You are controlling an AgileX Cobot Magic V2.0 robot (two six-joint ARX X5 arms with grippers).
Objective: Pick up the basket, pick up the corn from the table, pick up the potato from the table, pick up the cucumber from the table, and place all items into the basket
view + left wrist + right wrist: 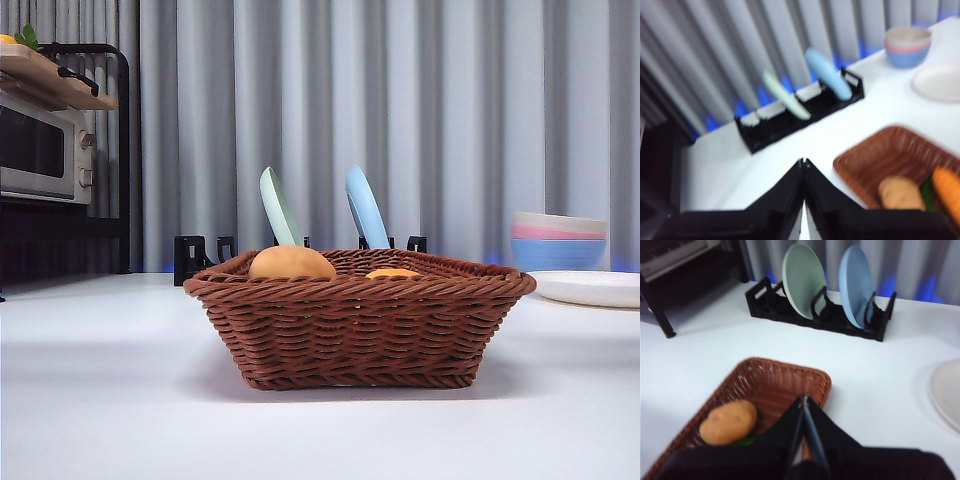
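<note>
The reddish-brown wicker basket (362,325) stands on the white table (100,400) in the middle of the front view. The tan potato (292,263) and the orange corn (392,272) poke above its rim. In the left wrist view the basket (875,160) holds the potato (900,193), the corn (949,190) and a sliver of green cucumber (927,192) between them. In the right wrist view the basket (775,385) holds the potato (729,421) and a bit of the cucumber (746,440). My left gripper (803,165) and right gripper (803,402) are shut and empty, high above the table, out of the front view.
A black dish rack (200,258) with a green plate (280,207) and a blue plate (366,208) stands behind the basket. Stacked bowls (558,240) and a white plate (590,288) are at the right. A microwave (42,150) on a shelf is at the left.
</note>
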